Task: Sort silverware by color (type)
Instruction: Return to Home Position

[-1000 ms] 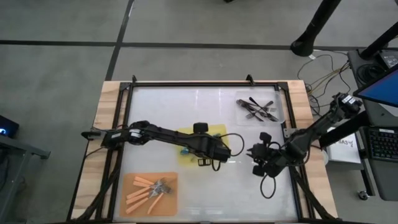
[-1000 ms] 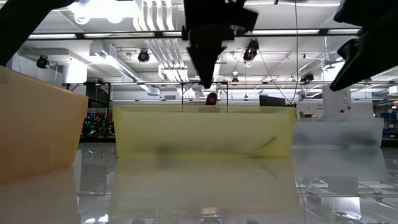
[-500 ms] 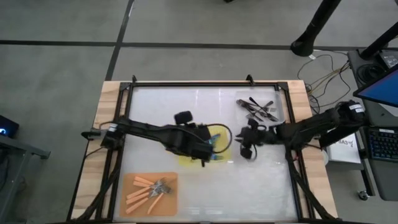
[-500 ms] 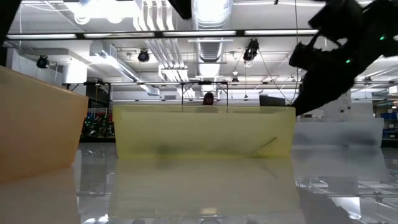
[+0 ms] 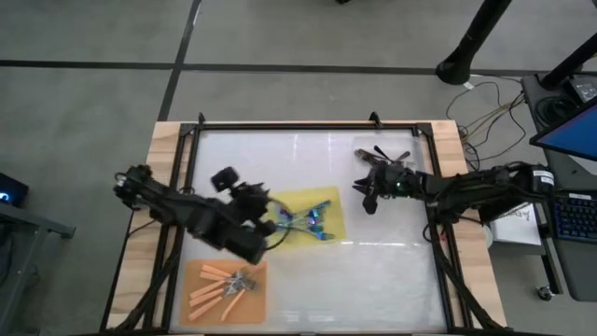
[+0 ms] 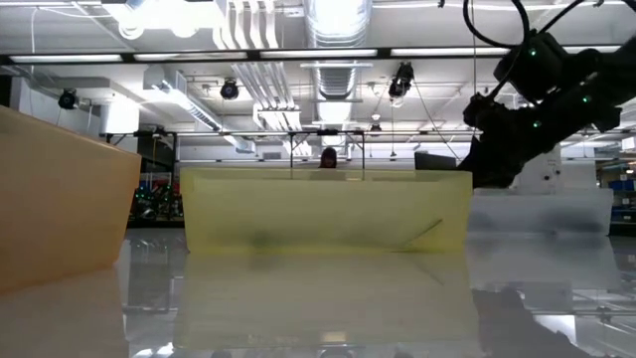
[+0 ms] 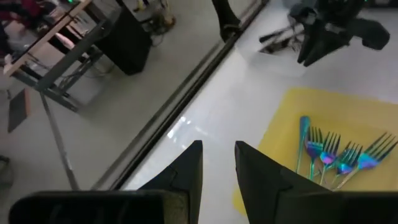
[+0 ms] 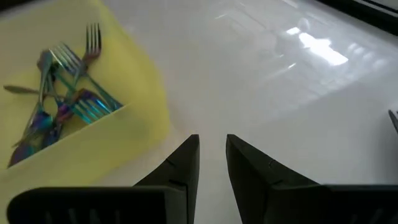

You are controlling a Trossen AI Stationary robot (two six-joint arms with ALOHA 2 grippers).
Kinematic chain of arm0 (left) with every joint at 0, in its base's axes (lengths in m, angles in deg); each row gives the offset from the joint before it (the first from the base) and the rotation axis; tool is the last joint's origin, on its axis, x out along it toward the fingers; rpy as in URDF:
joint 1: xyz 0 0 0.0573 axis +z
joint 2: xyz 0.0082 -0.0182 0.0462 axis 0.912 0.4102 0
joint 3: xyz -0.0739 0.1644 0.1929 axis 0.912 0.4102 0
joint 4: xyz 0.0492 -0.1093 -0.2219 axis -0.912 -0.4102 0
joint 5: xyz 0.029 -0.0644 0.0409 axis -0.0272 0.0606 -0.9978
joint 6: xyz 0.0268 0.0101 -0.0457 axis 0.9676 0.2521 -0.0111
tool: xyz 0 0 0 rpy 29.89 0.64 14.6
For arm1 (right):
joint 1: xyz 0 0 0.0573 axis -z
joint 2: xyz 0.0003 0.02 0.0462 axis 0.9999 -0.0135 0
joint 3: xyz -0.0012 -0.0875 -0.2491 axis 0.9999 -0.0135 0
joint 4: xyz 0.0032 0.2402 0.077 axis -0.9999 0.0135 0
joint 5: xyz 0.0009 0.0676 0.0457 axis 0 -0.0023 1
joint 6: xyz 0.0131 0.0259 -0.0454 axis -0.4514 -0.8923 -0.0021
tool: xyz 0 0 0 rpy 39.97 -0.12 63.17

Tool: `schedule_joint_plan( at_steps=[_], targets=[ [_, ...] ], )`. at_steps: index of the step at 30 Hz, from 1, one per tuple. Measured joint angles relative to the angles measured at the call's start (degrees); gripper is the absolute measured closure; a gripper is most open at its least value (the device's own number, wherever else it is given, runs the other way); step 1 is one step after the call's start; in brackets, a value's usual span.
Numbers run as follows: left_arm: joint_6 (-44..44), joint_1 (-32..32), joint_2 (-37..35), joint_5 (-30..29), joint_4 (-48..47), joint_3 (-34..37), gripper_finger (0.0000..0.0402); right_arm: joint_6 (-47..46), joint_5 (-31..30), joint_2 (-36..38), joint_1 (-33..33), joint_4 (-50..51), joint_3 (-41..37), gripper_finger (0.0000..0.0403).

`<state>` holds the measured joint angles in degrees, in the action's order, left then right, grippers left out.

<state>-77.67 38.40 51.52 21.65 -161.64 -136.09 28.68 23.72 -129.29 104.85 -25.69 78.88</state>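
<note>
**Both arms pull away from the sorted forks**

Since the frame half a second back, the left gripper (image 5: 259,215) has drawn off the shallow yellow plastic bin (image 5: 328,198) toward the table's left side. That uncovers the iridescent blue-teal forks (image 5: 303,222), which lie tangled inside the bin. The gripper now sits at the bin's left edge, just beside the flat orange bin (image 5: 256,306). In the left wrist view its two dark fingers (image 7: 189,168) stand a narrow gap apart, with nothing between them.

Over the same half second the right gripper (image 5: 366,198) has swung off the open white tabletop (image 5: 392,271) toward the clear plastic bin (image 5: 417,149). It hangs at that bin's corner nearest the yellow one. The dark grey metal forks (image 5: 387,166) lie piled in the clear bin. The right wrist view looks across bare tabletop at the yellow bin's wall and the blue-teal forks behind it. There too the fingers (image 8: 180,165) leave only a slim gap and hold nothing.

The orange-handled forks (image 5: 222,283), silver heads bunched together, lie heaped in the orange bin.

From table height the yellow bin fills the middle and the orange bin stands at its left. The right arm (image 6: 527,109) hangs above the clear bin at the right.
</note>
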Motion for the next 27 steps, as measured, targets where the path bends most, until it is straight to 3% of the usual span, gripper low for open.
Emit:
schedule_joint_plan(
  at_steps=[3,8,13,20,27],
  targets=[
    [-9.3,-3.7,-4.4,-2.7,0.0,7.7,0.0326,-0.7,3.0,2.6,4.0,0.0,-1.5,0.033],
    [-23.6,-10.0,-10.0,-7.5,0.1,19.8,0.0326,-0.6,2.8,8.0,8.8,0.1,-2.5,0.033],
    [-33.3,-14.2,-13.6,-8.1,0.1,28.1,0.0326,-0.2,2.8,13.1,10.8,0.6,-3.2,0.033],
    [-38.3,-16.0,-14.8,-8.2,0.5,33.0,0.0326,0.2,2.4,18.8,11.0,2.0,-3.3,0.033],
    [-39.5,-15.9,-14.3,-7.9,0.6,34.0,0.0326,2.1,2.2,27.4,12.1,11.0,-3.3,0.033]
  ],
)
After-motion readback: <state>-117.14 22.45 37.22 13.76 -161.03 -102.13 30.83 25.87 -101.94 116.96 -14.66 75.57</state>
